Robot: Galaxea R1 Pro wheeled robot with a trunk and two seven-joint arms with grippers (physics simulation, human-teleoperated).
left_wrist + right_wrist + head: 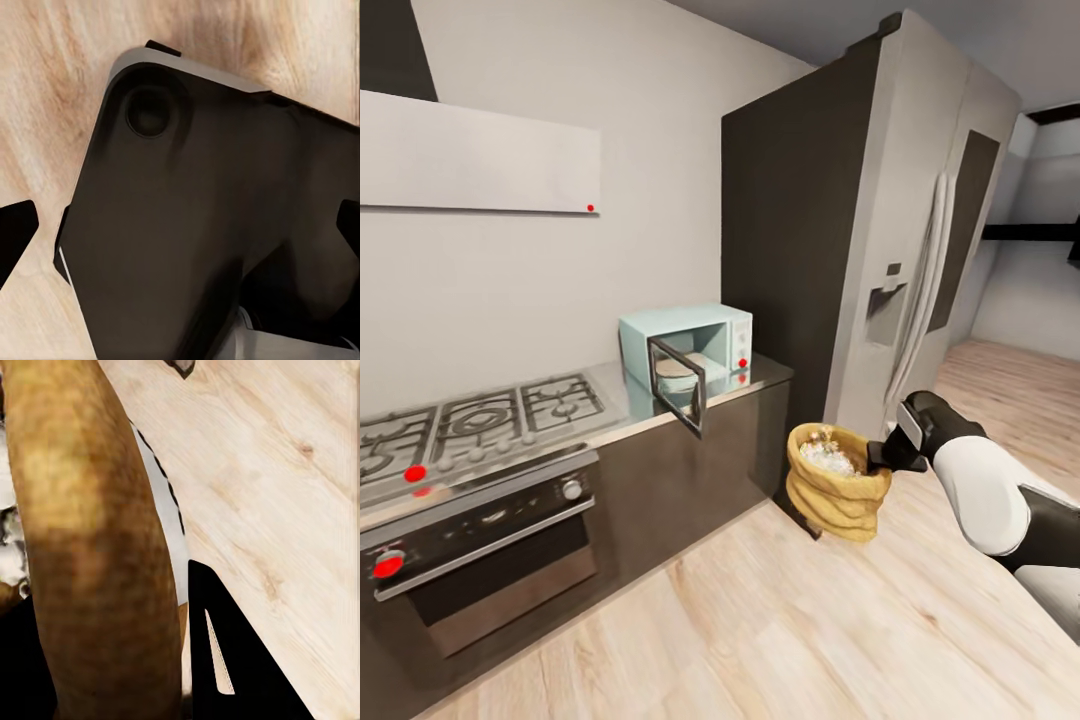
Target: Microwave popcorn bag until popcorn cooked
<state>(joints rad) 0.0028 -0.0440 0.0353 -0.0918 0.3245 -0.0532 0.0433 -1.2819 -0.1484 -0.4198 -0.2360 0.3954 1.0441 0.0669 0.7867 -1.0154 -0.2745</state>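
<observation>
The tan popcorn bag (838, 500) hangs above the wood floor, right of the cabinets, with my right gripper (880, 457) shut on its rolled rim. Whitish popcorn (824, 455) fills its open top. In the right wrist view the thick rim (90, 547) runs beside a dark finger (225, 660), and popcorn (10, 540) shows inside. The mint-blue microwave (705, 335) stands at the countertop's (765, 373) right end, its dark glass door (678, 385) swung open towards me. My left gripper (180, 229) is open over the robot's dark base, fingertips (15, 236) wide apart.
A gas hob (470, 420) and a dark oven (480, 555) lie left of the microwave. A tall steel fridge (905, 250) stands right behind the bag. Light wood floor (740, 620) spreads in front of the cabinets.
</observation>
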